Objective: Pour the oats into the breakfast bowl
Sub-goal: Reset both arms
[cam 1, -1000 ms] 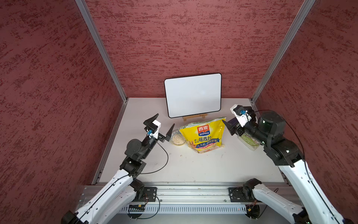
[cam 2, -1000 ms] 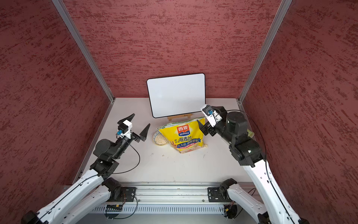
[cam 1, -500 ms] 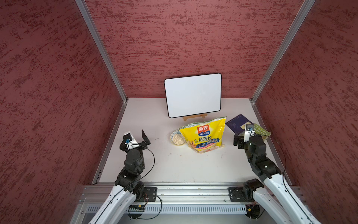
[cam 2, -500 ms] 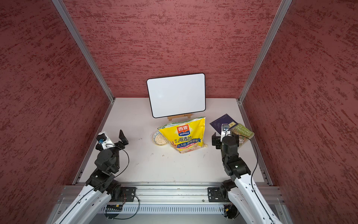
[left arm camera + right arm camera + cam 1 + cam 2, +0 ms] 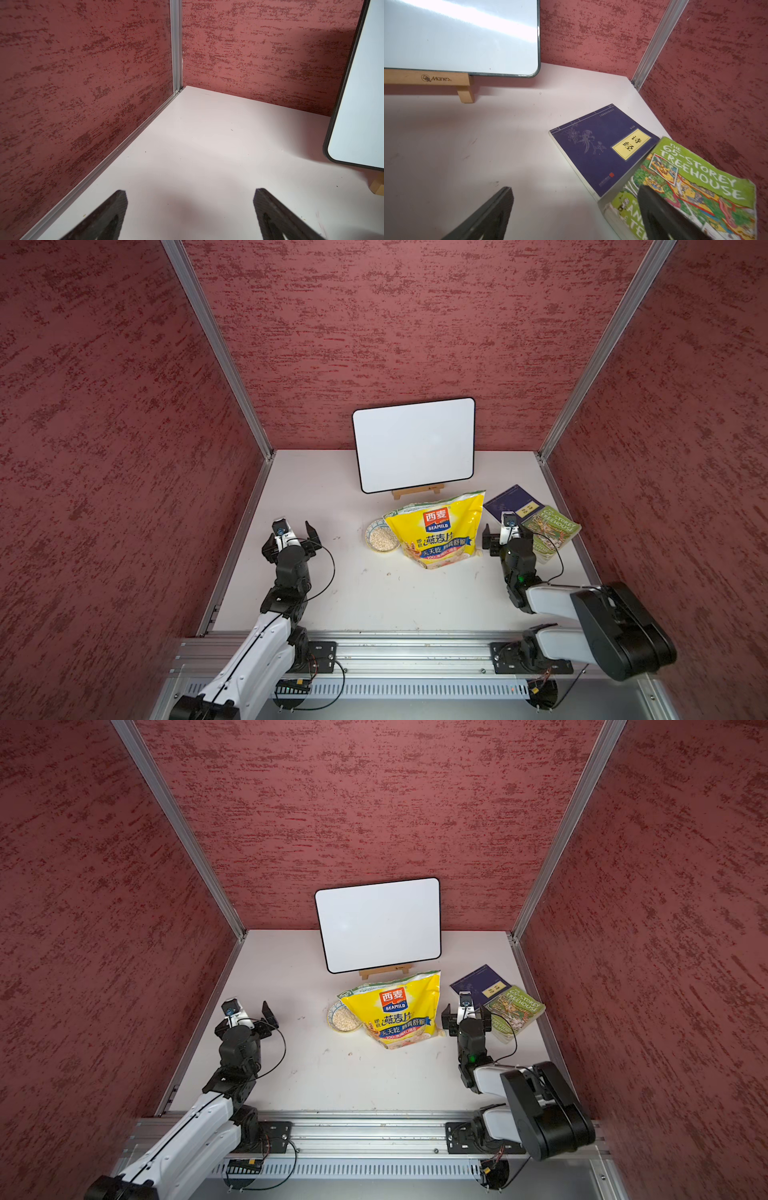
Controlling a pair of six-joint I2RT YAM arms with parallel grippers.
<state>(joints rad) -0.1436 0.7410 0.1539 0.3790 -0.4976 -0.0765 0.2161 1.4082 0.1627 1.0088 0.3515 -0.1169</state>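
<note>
Already the breakfast bowl [image 5: 376, 524] holds a heap of pale oats [image 5: 381, 539], so the pour looks done; the danger now is an upset. That bowl sits hard against the yellow pouch [image 5: 438, 531], on its left-arm side; whether they touch I cannot tell. A nudge could slump the soft pouch onto the bowl and scatter flakes. The right gripper [image 5: 508, 533], jaws wide and empty, hangs just beside the pouch's opposite edge, so a careless swing there would do it. The left gripper [image 5: 292, 537], likewise spread and empty, is well apart from the pouch. Count: one pouch, one bowl, a blue book [image 5: 509, 499] and a green book [image 5: 555, 526] past the pouch's right-arm side, one whiteboard [image 5: 415, 443] behind it, two grippers.
</note>
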